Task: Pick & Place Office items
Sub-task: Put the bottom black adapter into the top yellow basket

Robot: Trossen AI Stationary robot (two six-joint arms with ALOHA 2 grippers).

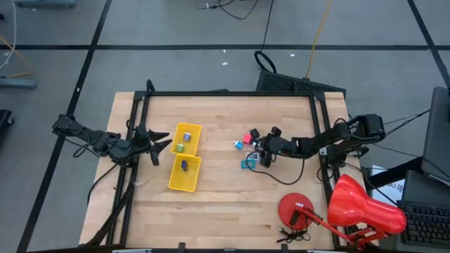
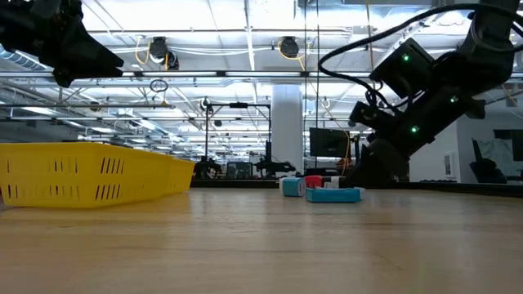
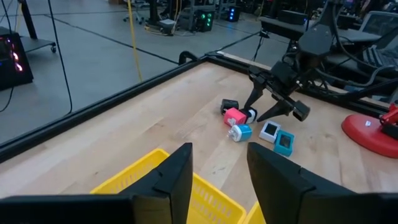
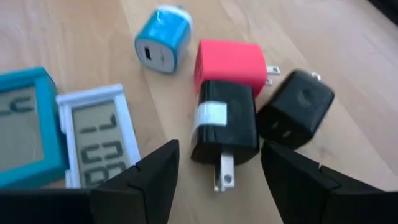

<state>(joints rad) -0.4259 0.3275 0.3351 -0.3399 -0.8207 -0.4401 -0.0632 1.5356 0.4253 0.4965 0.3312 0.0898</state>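
A small cluster of office items lies on the wooden table (image 1: 225, 204) right of centre. Nearest the right gripper (image 4: 217, 163) is a black plug-in charger with a white band and metal prongs (image 4: 224, 127); it touches a pink-red charger block (image 4: 229, 65) on its far side and a second, plain black charger (image 4: 294, 106) at its flank. A blue cube charger with a white cap (image 4: 161, 47) sits just beyond them, apart from the rest. Beside these lie two little digital displays, one white-framed (image 4: 99, 134) and one teal-framed (image 4: 25, 127), side by side and touching.

The right gripper hovers low over the banded black charger with its fingers spread apart, one to either side of the plug and holding nothing. In the high view it sits at the cluster's right edge.

Well to the left stand two yellow plastic trays (image 1: 193, 131) with slotted walls, holding a few small pieces, one green (image 1: 179, 148) and one purple (image 1: 184, 165). The left gripper (image 3: 219, 171) waits at the table's left edge just beside the trays, its fingers parted and empty.

A large red desk lamp (image 1: 362, 205) rests at the table's near right corner.
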